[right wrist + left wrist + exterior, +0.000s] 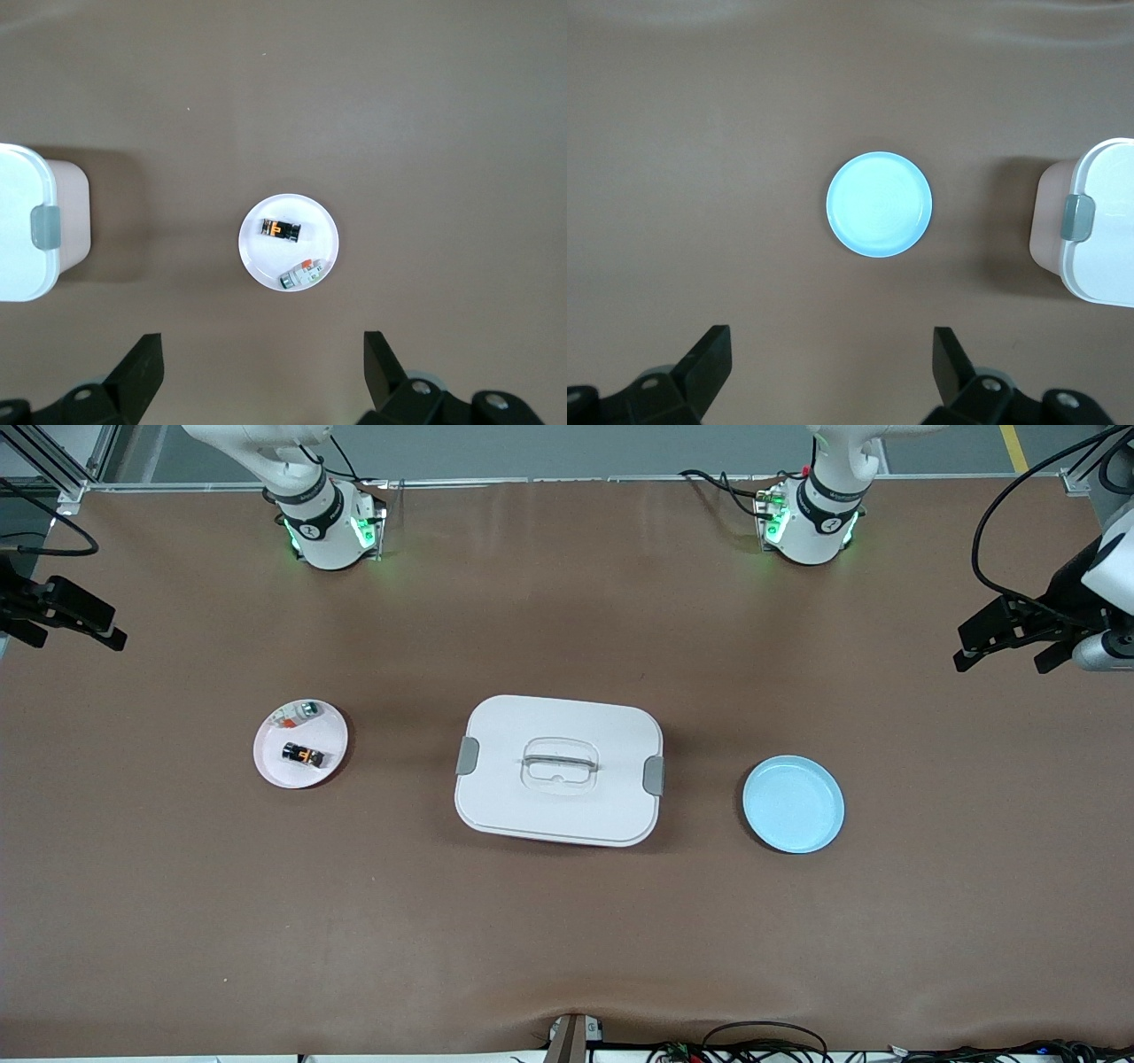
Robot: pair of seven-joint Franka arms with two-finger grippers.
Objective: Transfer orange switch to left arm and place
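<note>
The orange switch (303, 755) (280, 229), a tiny black part with an orange end, lies on a small white plate (324, 731) (315, 221) toward the right arm's end of the table. The white box (532, 806) (1103, 257) (19, 239), with grey latches and a clear handle, stands shut mid-table. My right gripper (80, 640) (261, 345) hangs open and empty high over the table's end by the white plate. My left gripper (999, 662) (831, 341) hangs open and empty high over the table's other end.
A small white piece with red-orange and green bits (297, 711) (299, 274) shares the white plate. A bare light-blue plate (793, 803) (879, 204) sits beside the box toward the left arm's end. Cables run along the table's near edge.
</note>
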